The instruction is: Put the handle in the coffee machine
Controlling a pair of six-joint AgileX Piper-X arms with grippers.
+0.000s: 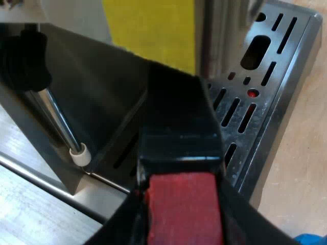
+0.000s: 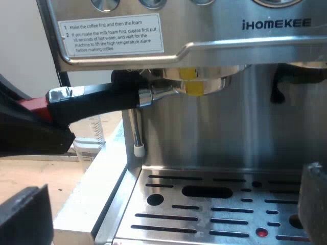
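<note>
Closest to me in the left wrist view is my left gripper point(image 1: 184, 222) - its two black fingers point(image 1: 117, 227) press on both sides of the red end point(image 1: 180, 196) of the dark handle point(image 1: 176, 117), with no gap that I can see, so it has the handle clamped. The handle runs away from the wrist over the slotted steel drip tray point(image 1: 286, 61) of the brushed-steel espresso machine point(image 1: 92, 87). Near the handle, a thin metal steam wand point(image 1: 56, 120) with a white tip hangs down to just above the tray's edge. A scrap of something blue point(image 1: 311, 239) lies on the pale wooden table point(image 1: 301, 153) near the tray's corner; I cannot tell what it is.

In the right wrist view, my right gripper point(image 2: 171, 178) is spread wide with nothing between its fingers, in front of the drip tray. Beyond it, the round steel metal holder point(image 2: 202, 84) sits up against the underside of the machine's brew head, two small yellow tabs point(image 2: 194, 89) at its rim. Its handle sticks out roughly level toward the machine's side edge - the red end is in the left gripper there. The steam wand hangs just under the handle's neck. Past the machine's side, a clear measuring glass point(image 2: 92, 135) is partly hidden behind the handle. Farthest up the front panel are a white instruction label point(image 2: 112, 35) and the maker's lettering.
</note>
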